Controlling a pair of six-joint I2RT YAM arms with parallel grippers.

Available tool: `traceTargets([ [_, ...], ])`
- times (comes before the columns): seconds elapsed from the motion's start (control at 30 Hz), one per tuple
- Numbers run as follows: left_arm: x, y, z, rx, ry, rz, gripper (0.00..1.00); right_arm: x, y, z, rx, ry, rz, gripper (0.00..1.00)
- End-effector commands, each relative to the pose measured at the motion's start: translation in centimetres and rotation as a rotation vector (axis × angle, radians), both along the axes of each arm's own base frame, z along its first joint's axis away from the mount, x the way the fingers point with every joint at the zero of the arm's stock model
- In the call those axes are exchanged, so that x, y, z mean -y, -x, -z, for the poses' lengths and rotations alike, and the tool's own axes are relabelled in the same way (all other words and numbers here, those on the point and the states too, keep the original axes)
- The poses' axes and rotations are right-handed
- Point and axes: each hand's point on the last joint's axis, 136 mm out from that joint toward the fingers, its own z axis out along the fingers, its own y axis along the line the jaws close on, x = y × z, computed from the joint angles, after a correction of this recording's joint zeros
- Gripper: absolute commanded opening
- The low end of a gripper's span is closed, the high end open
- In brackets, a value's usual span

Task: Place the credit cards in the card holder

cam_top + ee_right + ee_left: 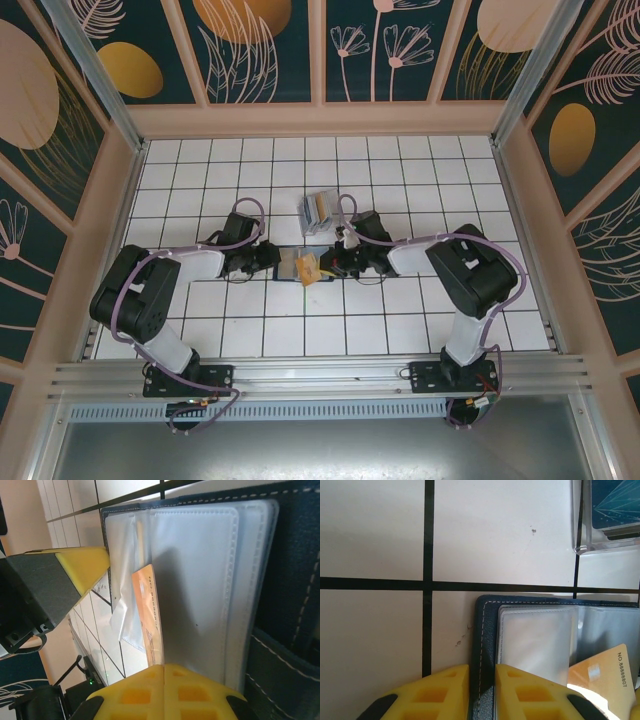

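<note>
**A:** Right gripper (164, 680) first. Its yellow pads are pressed together at the bottom of the frame, and the gold card (150, 615) runs straight into the seam between them. We read that as a pinch on the card's near end.

**B:** From there the card's long side climbs the frame away from the fingers, leaning a touch left, across the clear sleeves (200, 580) of the open wallet (295, 580). We can't tell whether its far end sits inside a sleeve.

**A:** Now the left gripper (482, 695). The gap is narrow, with the wallet's dark blue edge clamped in it at the bottom of the frame. We'd say it's pinning the wallet down.

**B:** And the target card holder is the wallet itself, not the clear box in the upper right corner there, just beyond the wallet's top edge and apart from it. A blue card (615, 505) is standing in it.

**A:** From overhead, the box sits up-frame of the wallet near the middle, and the right gripper is the nearer one. So we judge the push should follow the card's length away from the fingers. After that the card stays in the wallet's sleeve.
</note>
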Motion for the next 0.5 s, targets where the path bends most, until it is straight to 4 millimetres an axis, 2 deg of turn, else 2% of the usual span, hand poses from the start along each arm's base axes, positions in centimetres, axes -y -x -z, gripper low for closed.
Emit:
traceTargets([
  [0.0,-0.4,1.7,2.0,-0.076,-0.022,0.005,0.22,0.0,0.0,0.9,-0.027,0.008,0.035,0.0],
  [0.37,-0.6,2.0,1.9,-0.069,-0.017,-0.002,0.22,0.7,-1.3,0.9,-0.025,0.007,0.174,0.0],
  [0.47,-0.6,2.0,1.8,-0.061,-0.013,-0.001,0.23,0.3,-1.2,1.1,-0.028,0.002,0.16,0.0],
])
